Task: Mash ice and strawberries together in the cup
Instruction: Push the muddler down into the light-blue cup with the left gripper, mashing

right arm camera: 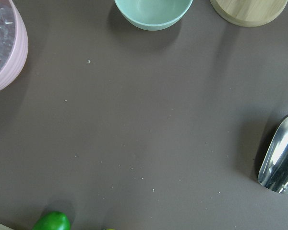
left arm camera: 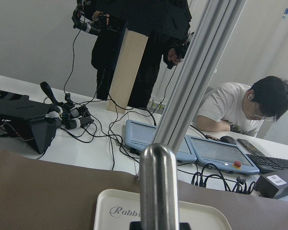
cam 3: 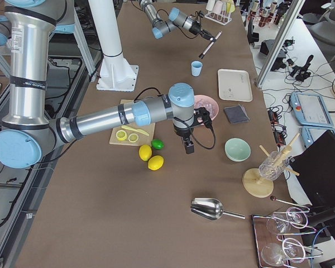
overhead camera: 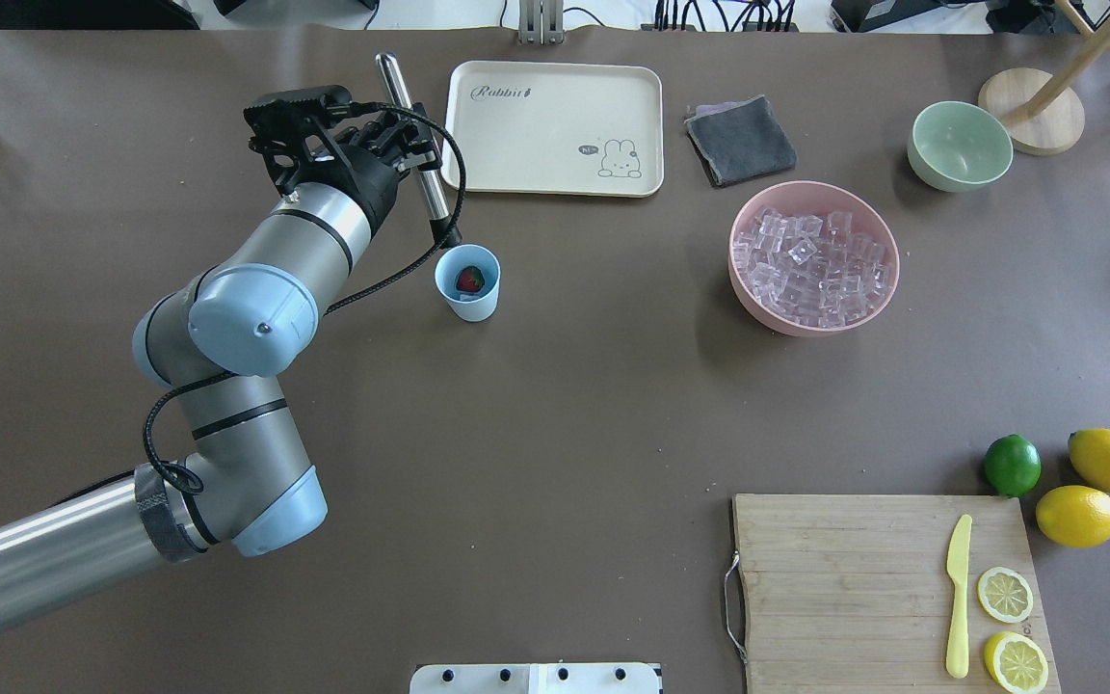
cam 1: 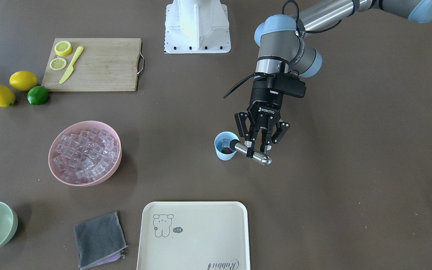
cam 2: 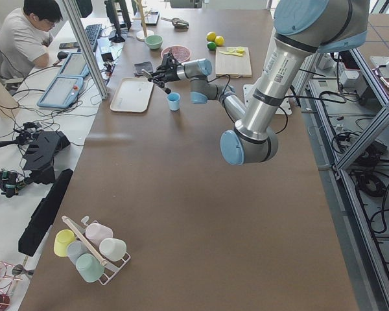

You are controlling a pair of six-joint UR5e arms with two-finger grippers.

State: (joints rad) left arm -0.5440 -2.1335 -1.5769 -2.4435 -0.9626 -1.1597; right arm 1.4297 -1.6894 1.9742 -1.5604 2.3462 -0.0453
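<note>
The left end effector (cam 1: 260, 145) was clamped narrowly around the steel shaft of a muddler (cam 1: 263, 158), gripping it about mid-length. The tool lay tilted, its dark tip pointing toward the light blue cup (cam 1: 220, 154). From the side views the tip seemed to hang just above the rim rather than down among the contents.

Inside the cup sat a red strawberry (overhead camera: 469, 280), which looked whole, with at least one clear cube of ice (cam 1: 225, 142) beside it. The loading therefore appeared done. The mashing itself looked barely begun or not yet begun, and what remained was to bring the tip down into the cup and press.

The cup stood upright on the brown counter (cam 1: 351, 187), between the robot's base and the cream tray (cam 1: 144, 240). The pink bowl (cam 1: 52, 165), heaped with more cubes, was well apart from it.

The right end effector (cam 3: 188, 147) hung over the counter beside the pink bowl, far from the cup. It showed only in a side view, and it was open.

"ROBOTIQ" was printed in white on the left end effector's body. The tray carried the word "Rabbit" in script and a drawn rabbit with a small speech bubble (its lettering was too small to read).
</note>
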